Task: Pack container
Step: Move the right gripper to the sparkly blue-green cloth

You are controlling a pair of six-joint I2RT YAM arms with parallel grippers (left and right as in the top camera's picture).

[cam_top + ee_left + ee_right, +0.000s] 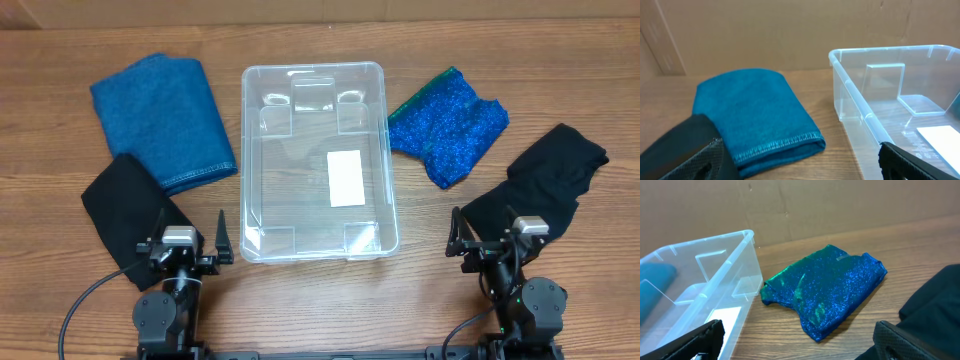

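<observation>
The clear container (380, 150) stands empty at the table's middle, with a white label (345, 179) on its bottom. It also shows in the left wrist view (860, 110) and in the right wrist view (735, 287). A folded blue towel (165, 120) (755, 112) lies to its left, with a black cloth (125, 215) in front of it. A sparkly blue cloth (448, 132) (827, 290) lies to its right, next to another black cloth (545, 180) (935, 300). My left gripper (184, 252) (800, 172) and right gripper (489, 245) (800, 352) are open and empty near the front edge.
A brown cardboard wall (765, 30) stands along the table's far edge. The wooden table (300, 310) shows between the two arms in front of the container.
</observation>
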